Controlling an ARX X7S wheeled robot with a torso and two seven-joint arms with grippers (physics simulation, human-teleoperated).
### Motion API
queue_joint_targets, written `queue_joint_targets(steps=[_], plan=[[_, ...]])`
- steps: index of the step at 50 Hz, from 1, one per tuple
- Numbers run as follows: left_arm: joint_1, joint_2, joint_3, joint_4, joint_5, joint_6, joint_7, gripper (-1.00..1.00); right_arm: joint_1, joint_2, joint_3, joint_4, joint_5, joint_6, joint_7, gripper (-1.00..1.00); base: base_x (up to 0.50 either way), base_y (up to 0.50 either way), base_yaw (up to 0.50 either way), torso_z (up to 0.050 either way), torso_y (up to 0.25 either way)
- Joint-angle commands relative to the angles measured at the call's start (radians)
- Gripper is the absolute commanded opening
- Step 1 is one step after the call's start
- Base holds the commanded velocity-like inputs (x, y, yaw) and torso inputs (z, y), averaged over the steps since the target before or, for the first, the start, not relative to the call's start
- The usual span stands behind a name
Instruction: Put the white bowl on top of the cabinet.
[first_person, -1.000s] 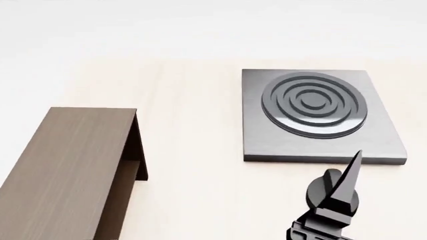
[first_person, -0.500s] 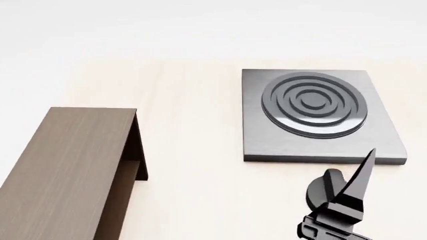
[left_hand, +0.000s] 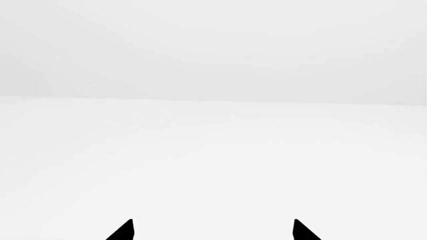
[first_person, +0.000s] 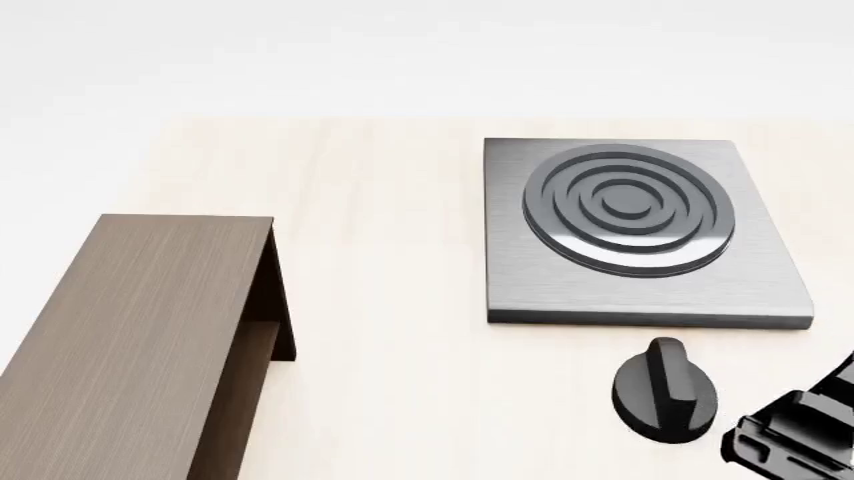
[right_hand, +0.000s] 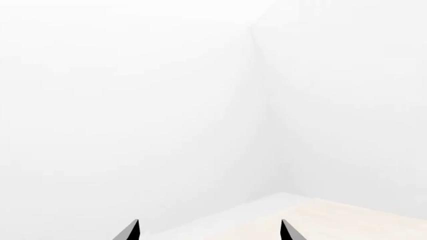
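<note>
Left wrist view: left gripper (left_hand: 213, 231), jaws spread wide, nothing held; only white surroundings are seen ahead.

Head view: cabinet (first_person: 134, 340), stove plate (first_person: 641, 235), black knob (first_person: 663, 390); white bowl not seen.

Right wrist view: right gripper (right_hand: 209, 231), jaws wide, empty; table corner (right_hand: 333, 220) beyond.

I get bright, even, diffuse light and sharp renders without blur or edge distortion. The worktop (first_person: 387, 300) is nearly washed out, with only faint shadows. Soft glare sits on the stove plate (first_person: 534, 290) rings. Both wrist views are almost featureless white.
</note>
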Motion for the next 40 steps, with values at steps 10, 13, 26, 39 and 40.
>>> queue_joint_targets(steps=[10, 13, 26, 39, 40], plan=[[0.003, 0.014, -0.012, -0.012, 0.004, 0.021, 0.027, 1.0, -0.014, 0.065, 0.174, -0.05, 0.095, 0.083, 0.048, 1.0, 0.0, 0.0, 0.0, 0.0, 0.0], [0.004, 0.014, -0.011, -0.014, 0.003, 0.023, 0.027, 1.0, -0.029, 0.074, 0.204, -0.051, 0.108, 0.083, 0.055, 1.0, 0.0, 0.0, 0.0, 0.0, 0.0], [0.006, 0.009, -0.006, -0.015, -0.001, 0.025, 0.023, 1.0, -0.072, 0.106, 0.318, -0.05, 0.182, 0.091, 0.091, 1.0, 0.0, 0.0, 0.0, 0.0, 0.0], [0.009, 0.006, -0.002, -0.018, -0.004, 0.029, 0.019, 1.0, -0.057, 0.168, 0.395, -0.056, 0.299, 0.169, 0.201, 1.0, 0.0, 0.0, 0.0, 0.0, 0.0], [0.008, 0.005, -0.002, -0.02, -0.005, 0.031, 0.019, 1.0, -0.04, 0.191, 0.412, -0.052, 0.335, 0.208, 0.241, 1.0, 0.0, 0.0, 0.0, 0.0, 0.0]])
